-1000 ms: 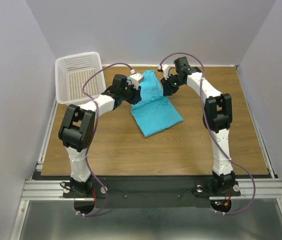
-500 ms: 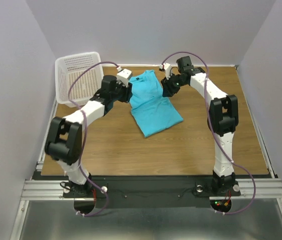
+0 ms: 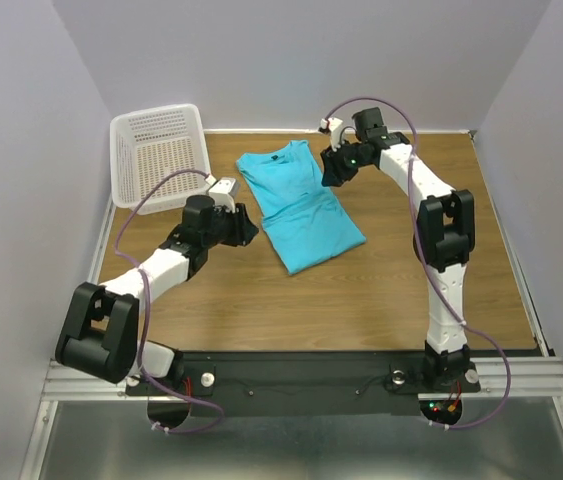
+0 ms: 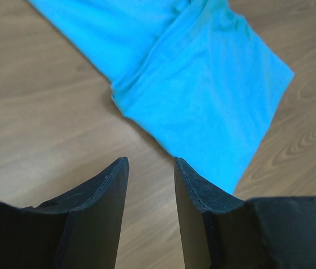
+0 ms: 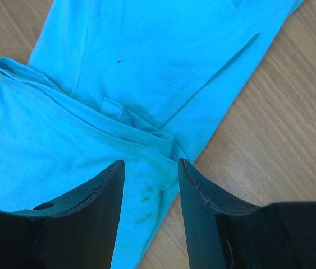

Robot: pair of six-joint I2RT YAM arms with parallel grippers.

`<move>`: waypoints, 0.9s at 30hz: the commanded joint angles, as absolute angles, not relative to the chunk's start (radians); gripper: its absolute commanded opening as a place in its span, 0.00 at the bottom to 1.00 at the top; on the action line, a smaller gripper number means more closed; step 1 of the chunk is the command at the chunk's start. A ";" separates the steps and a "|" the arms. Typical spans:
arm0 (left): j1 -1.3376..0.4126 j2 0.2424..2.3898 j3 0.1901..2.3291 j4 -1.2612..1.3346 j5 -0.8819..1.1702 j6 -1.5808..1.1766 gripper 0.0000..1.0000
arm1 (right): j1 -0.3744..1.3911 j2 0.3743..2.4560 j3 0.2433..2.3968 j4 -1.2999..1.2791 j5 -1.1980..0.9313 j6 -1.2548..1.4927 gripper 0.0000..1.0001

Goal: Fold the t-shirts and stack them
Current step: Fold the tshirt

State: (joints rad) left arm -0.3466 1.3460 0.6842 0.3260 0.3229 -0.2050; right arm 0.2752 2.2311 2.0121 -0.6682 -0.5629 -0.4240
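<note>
- On the table (image 3: 381,290), the half-folded t-shirt (image 3: 306,225) could unfold if only 1 layer is pinched
- Left gripper (image 4: 151,162) and right gripper (image 5: 149,163), both spread and empty, could skew it by pulling unevenly

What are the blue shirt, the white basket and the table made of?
The t-shirt looks like soft matte cloth: it wrinkles and shows stitched hems. The basket looks like white plastic, moulded in a mesh. The table looks like wood, or a wood-grain surface.

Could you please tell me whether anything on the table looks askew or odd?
The t-shirt lies diagonally across the table, folded unevenly, with a bunched hem ridge across its middle and small dark specks on the cloth.
</note>
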 commanded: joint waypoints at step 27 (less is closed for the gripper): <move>-0.365 1.716 0.876 0.443 0.397 -0.285 0.49 | 0.270 2.375 2.052 -0.647 -0.555 -0.391 0.52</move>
